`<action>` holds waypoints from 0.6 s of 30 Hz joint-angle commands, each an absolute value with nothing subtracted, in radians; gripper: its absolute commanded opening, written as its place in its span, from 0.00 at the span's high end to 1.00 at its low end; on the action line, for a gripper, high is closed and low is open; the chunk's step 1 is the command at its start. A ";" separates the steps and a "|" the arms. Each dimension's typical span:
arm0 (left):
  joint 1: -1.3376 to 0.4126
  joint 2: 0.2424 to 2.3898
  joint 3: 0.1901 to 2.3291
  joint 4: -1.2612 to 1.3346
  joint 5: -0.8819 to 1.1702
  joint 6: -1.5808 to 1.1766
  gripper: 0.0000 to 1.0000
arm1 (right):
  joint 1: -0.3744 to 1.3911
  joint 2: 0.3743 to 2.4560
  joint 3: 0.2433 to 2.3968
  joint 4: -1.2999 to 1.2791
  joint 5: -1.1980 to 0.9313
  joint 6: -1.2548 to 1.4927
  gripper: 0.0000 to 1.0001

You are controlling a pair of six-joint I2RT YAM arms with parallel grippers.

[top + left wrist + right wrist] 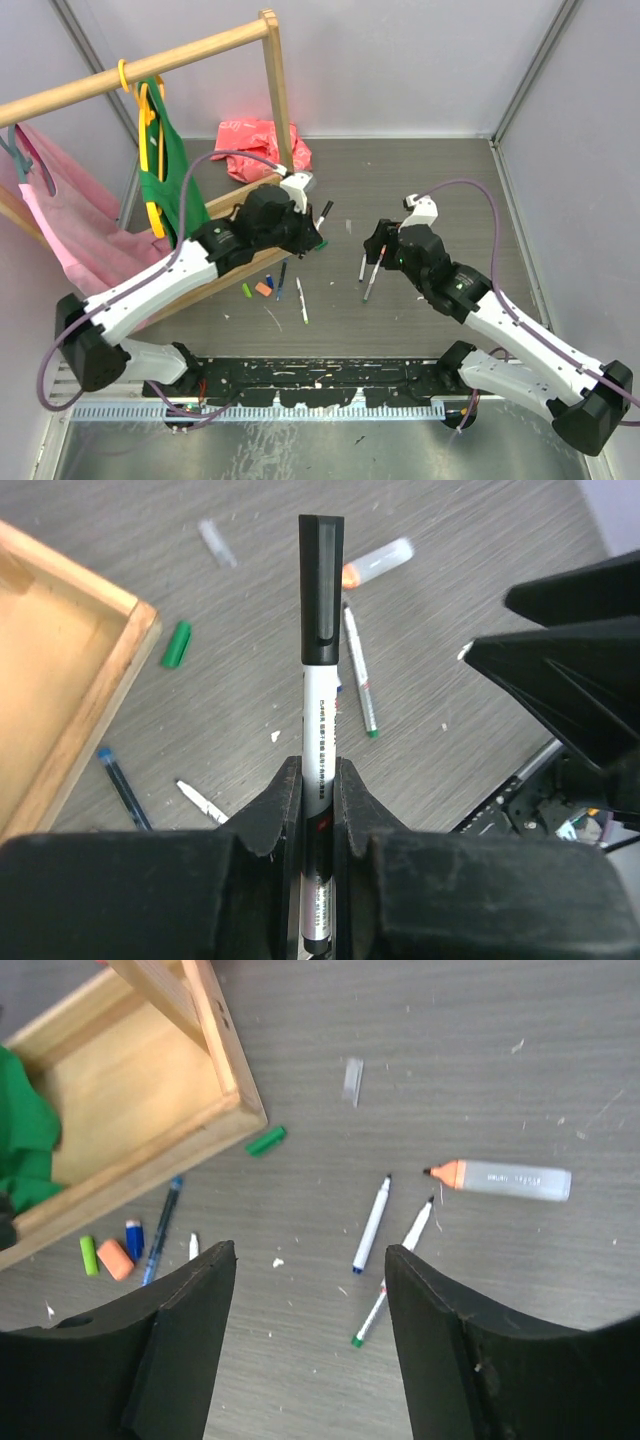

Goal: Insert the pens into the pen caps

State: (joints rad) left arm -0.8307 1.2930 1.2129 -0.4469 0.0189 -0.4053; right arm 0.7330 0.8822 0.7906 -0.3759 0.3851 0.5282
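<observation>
Black-capped and white-barrelled, one thin marker pen (320, 710) sits clamped low in the left gripper (320, 780) just beside the pale wooden tray (60, 650) (cap end left free, looks seated), while the right gripper (310, 1252), fingers apart, hovers over uncapped white pens (372, 1225) beyond that tray, still high above the table.

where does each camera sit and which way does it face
Top external: above and behind, looking down at the table; left arm, right arm show.
Left wrist: on that arm, looks along its fingers, shut on a black-capped pen.
Right wrist: on that arm, looks down between open fingers at loose pens.
Wrist views share the green cap.
</observation>
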 commanded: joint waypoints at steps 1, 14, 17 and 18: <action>-0.831 1.388 1.208 -0.421 -0.005 -0.446 1.00 | 0.715 0.844 0.748 -0.360 0.301 0.591 0.30; -0.890 1.675 1.222 -0.330 -0.109 -0.486 1.00 | 0.716 0.797 0.697 -0.446 0.290 0.673 0.10; -0.899 1.722 1.238 -0.313 -0.130 -0.502 0.99 | 0.715 0.769 0.691 -0.449 0.297 0.673 0.10; -0.902 1.737 1.245 -0.308 -0.139 -0.504 0.99 | 0.715 0.759 0.689 -0.452 0.301 0.674 0.10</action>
State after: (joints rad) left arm -0.8902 1.7103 1.1923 -0.3870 -0.0795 -0.4763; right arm 0.7177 0.8059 0.6876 -0.4515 0.2932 0.6514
